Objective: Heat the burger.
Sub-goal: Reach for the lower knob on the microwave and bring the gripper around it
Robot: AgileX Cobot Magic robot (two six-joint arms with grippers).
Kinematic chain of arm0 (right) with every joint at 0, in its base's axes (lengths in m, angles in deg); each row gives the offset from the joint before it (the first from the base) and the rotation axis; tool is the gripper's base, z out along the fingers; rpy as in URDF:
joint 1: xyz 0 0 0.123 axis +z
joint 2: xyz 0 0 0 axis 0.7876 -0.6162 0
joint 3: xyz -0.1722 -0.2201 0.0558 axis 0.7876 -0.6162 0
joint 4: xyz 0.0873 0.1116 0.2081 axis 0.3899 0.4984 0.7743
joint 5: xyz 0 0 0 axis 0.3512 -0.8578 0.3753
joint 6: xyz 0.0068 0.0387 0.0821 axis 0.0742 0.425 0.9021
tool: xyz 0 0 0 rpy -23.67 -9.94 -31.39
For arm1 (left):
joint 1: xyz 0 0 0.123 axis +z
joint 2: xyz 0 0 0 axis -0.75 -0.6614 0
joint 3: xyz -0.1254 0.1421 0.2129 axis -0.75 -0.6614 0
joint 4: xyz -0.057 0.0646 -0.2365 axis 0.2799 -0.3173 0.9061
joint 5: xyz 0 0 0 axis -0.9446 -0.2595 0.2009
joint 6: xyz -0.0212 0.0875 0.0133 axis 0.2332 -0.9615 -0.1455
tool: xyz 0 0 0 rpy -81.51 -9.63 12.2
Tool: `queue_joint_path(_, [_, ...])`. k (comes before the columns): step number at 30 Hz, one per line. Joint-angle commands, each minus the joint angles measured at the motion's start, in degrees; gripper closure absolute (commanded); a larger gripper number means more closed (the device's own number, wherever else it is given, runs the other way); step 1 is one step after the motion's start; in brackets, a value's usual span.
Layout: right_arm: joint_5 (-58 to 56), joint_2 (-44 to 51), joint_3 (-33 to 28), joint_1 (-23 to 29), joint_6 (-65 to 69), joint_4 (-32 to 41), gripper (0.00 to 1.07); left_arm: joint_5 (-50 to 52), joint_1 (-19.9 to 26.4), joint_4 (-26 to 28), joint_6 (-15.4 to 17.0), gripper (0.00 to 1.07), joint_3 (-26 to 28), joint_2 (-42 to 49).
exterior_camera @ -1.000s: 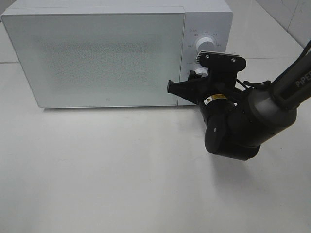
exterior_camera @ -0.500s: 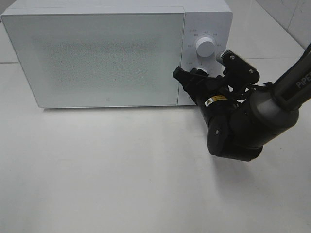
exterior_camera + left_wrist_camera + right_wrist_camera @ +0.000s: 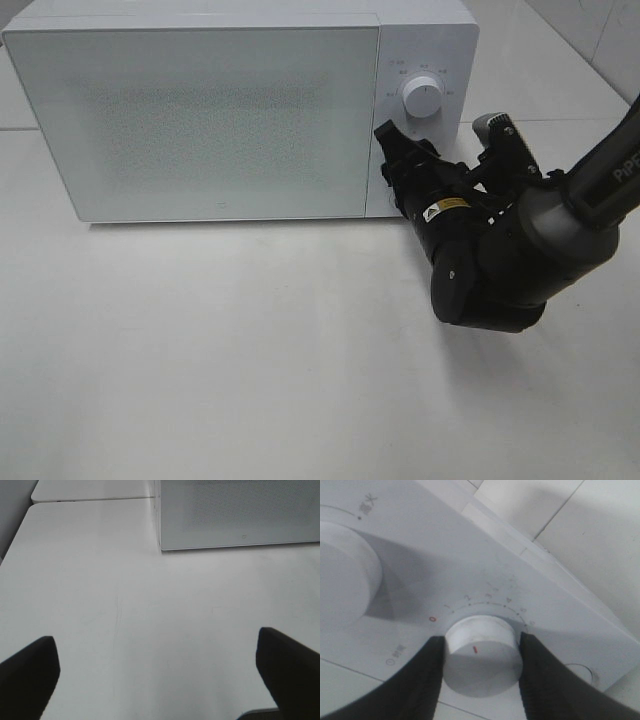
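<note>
High camera. A white microwave (image 3: 200, 110) is standing along the top of the frame on a white table (image 3: 220, 360). Its frosted door (image 3: 195, 120) is sitting shut and is filling the upper left and centre. The control panel (image 3: 440, 60) is lying at upper right, with the upper dial (image 3: 422, 100) in plain sight. The black right arm (image 3: 520, 250) is reaching in from the right edge. The right gripper (image 3: 392, 160) is pressing up to the panel just below the upper dial, right of centre. The burger is not showing here. The door is hiding whatever is inside, so I cannot tell where the burger is.

Left wrist camera. The left gripper (image 3: 159, 672) is hanging over bare table with its two dark fingers (image 3: 30, 675) spread wide and nothing between them: released. A corner of the microwave is showing well beyond the fingers. The burger is not showing in this view either.

Right wrist camera. The right gripper is clamping the lower dial (image 3: 482, 660): one dark finger is touching each side of the round white knob. A short red dash is marking the knob face. A printed scale is arcing around the knob, starting at a red 0 and running up through 5. The upper dial is sitting near the lower one, apart from the fingers.
</note>
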Motion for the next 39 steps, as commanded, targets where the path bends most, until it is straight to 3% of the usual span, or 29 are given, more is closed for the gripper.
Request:
queue_joint_path(1, [10.9, 0.3, 1.8, 0.1, 1.8, -7.7, 1.02, 0.9, 0.3, 0.2, 0.3, 0.06, -0.1, 1.4])
queue_joint_path(13, [11.0, 0.3, 1.8, 0.1, 10.1, -7.7, 1.02, 0.9, 0.3, 0.2, 0.3, 0.06, -0.1, 1.4])
queue_joint_path(39, [11.0, 0.3, 1.8, 0.1, 44.4, -4.9, 1.02, 0.9, 0.3, 0.2, 0.3, 0.06, -0.1, 1.4])
